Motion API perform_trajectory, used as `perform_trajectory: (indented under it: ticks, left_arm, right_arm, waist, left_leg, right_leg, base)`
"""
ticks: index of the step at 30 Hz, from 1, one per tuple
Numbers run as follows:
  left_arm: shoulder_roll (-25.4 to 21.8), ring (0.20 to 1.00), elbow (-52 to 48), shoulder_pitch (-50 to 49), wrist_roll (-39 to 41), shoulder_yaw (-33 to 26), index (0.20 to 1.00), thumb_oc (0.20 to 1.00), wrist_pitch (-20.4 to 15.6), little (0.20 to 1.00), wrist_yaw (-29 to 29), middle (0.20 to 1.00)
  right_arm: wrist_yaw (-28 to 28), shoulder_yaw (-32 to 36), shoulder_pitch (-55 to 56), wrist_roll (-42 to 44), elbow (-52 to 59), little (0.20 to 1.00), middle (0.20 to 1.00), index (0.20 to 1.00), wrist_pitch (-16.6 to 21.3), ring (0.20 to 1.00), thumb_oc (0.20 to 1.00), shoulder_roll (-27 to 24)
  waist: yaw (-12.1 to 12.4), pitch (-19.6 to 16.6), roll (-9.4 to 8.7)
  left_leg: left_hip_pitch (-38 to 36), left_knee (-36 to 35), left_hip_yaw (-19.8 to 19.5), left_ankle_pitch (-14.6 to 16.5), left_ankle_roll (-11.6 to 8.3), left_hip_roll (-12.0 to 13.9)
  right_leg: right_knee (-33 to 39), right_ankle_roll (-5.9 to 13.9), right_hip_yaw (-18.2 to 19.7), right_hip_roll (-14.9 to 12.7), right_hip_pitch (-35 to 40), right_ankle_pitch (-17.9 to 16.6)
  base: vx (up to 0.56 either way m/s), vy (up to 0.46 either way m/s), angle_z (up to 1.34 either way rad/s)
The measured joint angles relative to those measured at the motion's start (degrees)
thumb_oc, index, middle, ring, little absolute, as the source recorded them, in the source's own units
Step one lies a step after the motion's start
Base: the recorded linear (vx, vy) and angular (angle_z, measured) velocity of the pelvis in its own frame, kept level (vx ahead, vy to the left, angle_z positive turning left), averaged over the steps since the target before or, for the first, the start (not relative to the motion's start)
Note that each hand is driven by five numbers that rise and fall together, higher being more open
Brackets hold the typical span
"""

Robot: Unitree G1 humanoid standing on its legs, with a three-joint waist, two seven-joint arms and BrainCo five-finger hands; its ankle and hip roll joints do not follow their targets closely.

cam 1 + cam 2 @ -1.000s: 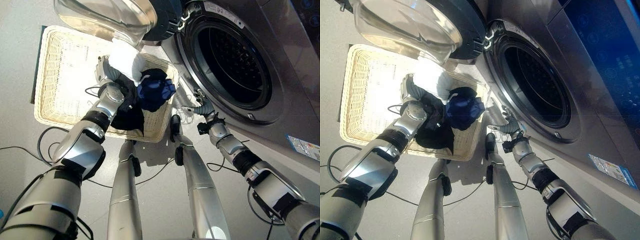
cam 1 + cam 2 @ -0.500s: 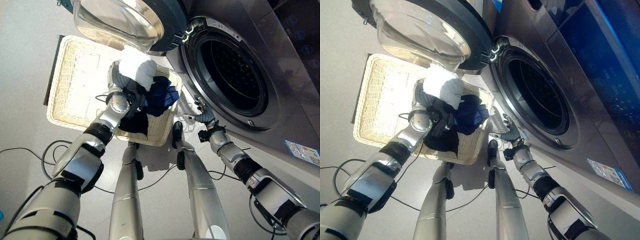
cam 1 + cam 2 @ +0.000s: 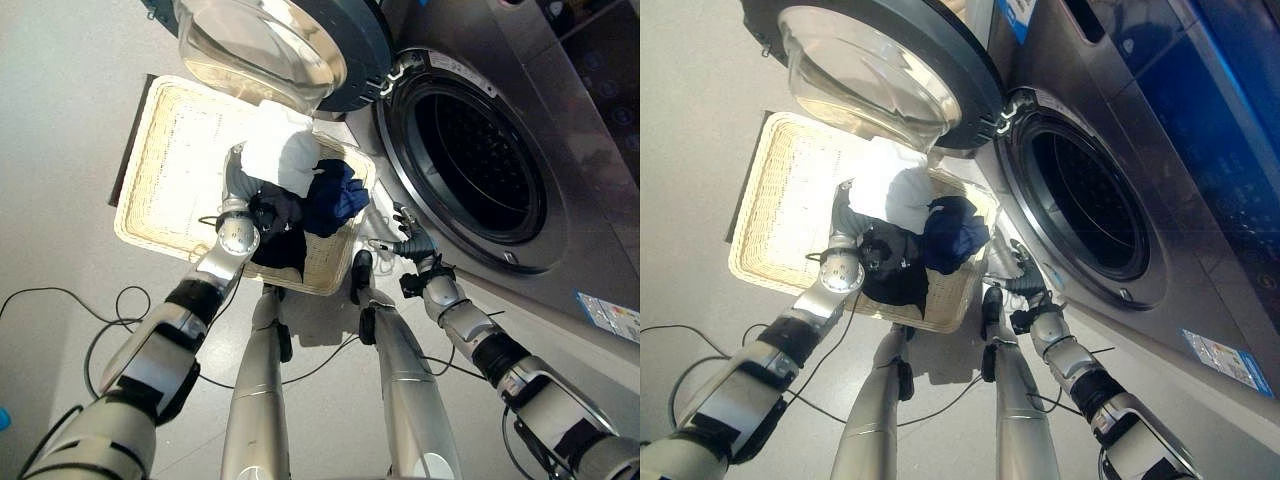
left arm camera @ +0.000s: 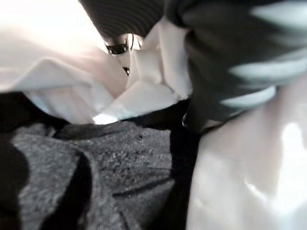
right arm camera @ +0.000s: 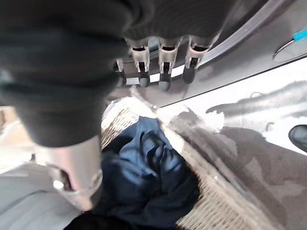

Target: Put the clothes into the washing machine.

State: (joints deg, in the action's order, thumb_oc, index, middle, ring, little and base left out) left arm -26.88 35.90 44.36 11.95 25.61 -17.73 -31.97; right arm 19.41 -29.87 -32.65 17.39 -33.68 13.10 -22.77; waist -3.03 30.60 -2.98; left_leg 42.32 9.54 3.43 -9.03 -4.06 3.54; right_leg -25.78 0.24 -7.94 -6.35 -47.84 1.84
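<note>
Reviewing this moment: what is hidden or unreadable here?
- Left hand: fingers buried under the white garment and dark clothes in both eye views; its grip is unreadable.
- Left wrist view: blurred cloth at close range.
- Basket floor beneath the pile: covered.
- Washing machine drum: too dark to judge its contents.

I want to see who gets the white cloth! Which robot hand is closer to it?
Left. The left robot hand is in the wicker basket, buried under the white cloth. The right robot hand hangs outside the basket, by the washing machine.
</note>
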Motion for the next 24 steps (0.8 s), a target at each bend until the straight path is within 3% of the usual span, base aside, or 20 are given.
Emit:
perform_trajectory:
  ticks: [15, 20, 24]
  left_arm:
    - [-1.5, 0.200, -7.2, -3.7, -15.9, 2.8, 0.200, 0.200, -3.7, 0.200, 0.4, 0.200]
    - [-1.7, 0.200, -7.8, -3.3, -18.0, 5.5, 0.200, 0.200, -4.0, 0.200, 1.9, 0.200]
    - [-2.4, 0.200, -7.8, -2.8, -17.9, 5.4, 0.200, 0.200, -4.0, 0.200, 3.7, 0.200]
  right_arm:
    - [-1.9, 1.2, -6.2, -2.1, 4.3, 1.000, 1.000, 1.000, 2.6, 1.000, 1.000, -0.3]
    - [-3.8, 1.2, -10.6, -2.1, 4.4, 1.000, 1.000, 1.000, 2.2, 1.000, 1.000, -0.8]
    - [-6.6, 0.4, -13.3, -2.2, 4.0, 1.000, 1.000, 1.000, -0.1, 1.000, 1.000, -0.9]
  waist:
    - [2.6, 0.1, 0.29]
    - [4.0, 0.3, 1.04]
    - [4.0, 0.3, 1.25]
  left_leg:
    - [-1.7, -0.1, -1.5, -0.4, 0.09, -0.9]
    - [-1.8, -0.1, -2.3, -0.4, 0.05, -1.0]
    - [-1.8, -0.1, -3.2, -0.7, -0.01, -1.5]
  right_leg:
    - [-1.1, -0.11, -1.5, -1.1, 2.1, 0.9]
    - [-1.3, 0.06, -2.2, -1.3, 2.6, 1.2]
    - [-2.3, -0.22, -3.0, -1.9, 2.7, 1.8]
  base:
    - [0.00, -0.002, 0.05]
    - [-0.01, -0.008, 0.06]
    - [-0.01, -0.011, 0.12]
